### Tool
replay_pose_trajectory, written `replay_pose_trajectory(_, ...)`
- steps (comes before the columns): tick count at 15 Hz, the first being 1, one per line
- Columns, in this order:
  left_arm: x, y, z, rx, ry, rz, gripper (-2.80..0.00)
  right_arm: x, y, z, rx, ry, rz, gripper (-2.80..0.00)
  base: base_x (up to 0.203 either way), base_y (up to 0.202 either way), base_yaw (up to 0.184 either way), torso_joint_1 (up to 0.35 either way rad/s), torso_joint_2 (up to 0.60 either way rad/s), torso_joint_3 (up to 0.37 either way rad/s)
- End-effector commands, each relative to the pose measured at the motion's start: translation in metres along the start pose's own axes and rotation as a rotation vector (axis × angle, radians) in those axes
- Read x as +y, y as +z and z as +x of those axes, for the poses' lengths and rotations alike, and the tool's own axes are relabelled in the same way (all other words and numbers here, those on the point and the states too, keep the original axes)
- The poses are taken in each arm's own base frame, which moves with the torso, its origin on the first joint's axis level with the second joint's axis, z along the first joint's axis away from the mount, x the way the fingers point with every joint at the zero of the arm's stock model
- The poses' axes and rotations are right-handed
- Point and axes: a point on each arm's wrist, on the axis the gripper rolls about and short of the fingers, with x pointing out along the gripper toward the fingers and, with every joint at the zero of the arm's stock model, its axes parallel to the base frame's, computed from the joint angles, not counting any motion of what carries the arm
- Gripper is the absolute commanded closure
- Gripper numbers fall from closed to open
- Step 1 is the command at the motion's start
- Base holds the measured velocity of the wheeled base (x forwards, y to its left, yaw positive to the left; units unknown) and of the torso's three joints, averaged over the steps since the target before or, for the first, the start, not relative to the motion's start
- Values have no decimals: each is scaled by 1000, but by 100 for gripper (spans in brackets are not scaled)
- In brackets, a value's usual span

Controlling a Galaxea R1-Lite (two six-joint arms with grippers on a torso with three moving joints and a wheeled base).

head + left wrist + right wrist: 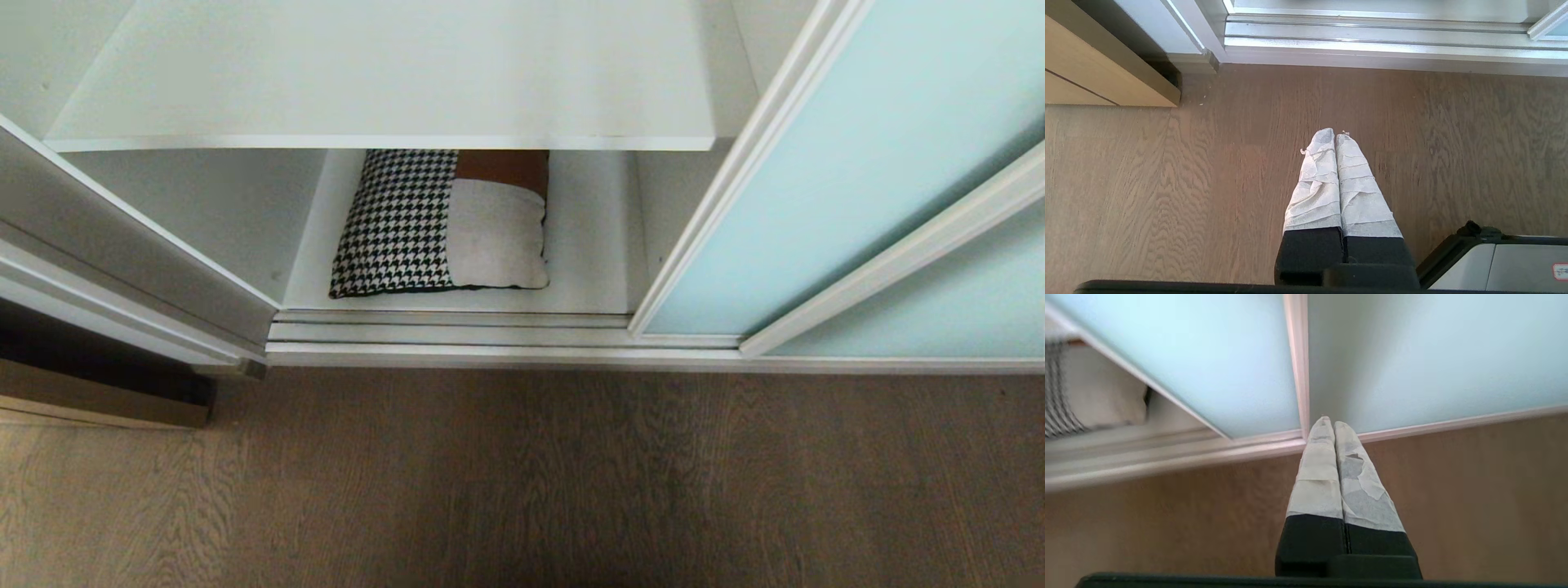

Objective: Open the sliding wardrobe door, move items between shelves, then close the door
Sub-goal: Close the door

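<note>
The wardrobe stands open in the middle. The sliding wardrobe door [824,163], pale aqua glass in a white frame, sits at the right. On the bottom shelf [588,253] lies one patchwork cushion, part houndstooth and part cream. A bare white shelf [392,73] hangs above it. Neither arm shows in the head view. My right gripper [1329,421] is shut and empty, its tips near the lower corner of a door frame [1297,355]. My left gripper [1334,134] is shut and empty, over the wooden floor.
A brown patch [502,167] lies behind the cushion's cream patch. The silver floor track [490,335] runs along the wardrobe's front. A light oak door [1086,69] stands at the left. My base's corner [1502,261] shows near the left gripper. A second aqua panel [939,294] overlaps at far right.
</note>
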Motion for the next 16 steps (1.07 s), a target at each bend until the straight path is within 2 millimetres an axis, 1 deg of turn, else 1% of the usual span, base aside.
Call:
replay_pose_trajectory(1, 0, 0, 0, 2, 0, 0, 0, 5, 16, 12, 24, 19, 10, 0, 0, 0, 0, 0, 0, 0)
replay_pose_trajectory(4, 0, 0, 0, 2, 0, 0, 0, 8, 24, 21, 32, 70, 54, 0, 0, 0, 0, 0, 0, 0)
replay_pose_trajectory(7, 0, 0, 0, 2, 0, 0, 0, 11, 30, 22, 36, 179, 117, 0, 0, 0, 0, 0, 0, 0)
replay_pose_trajectory(10, 0, 0, 0, 2, -1, 0, 0, 10, 37, 25, -32, 165, 106, 0, 0, 0, 0, 0, 0, 0)
replay_pose_trajectory(14, 0, 0, 0, 2, 0, 0, 0, 6, 46, 45, -129, 66, 70, 0, 0, 0, 0, 0, 0, 0)
replay_pose_trajectory(16, 0, 0, 0, 2, 0, 0, 0, 4, 47, 55, -131, 47, 73, 0, 0, 0, 0, 0, 0, 0)
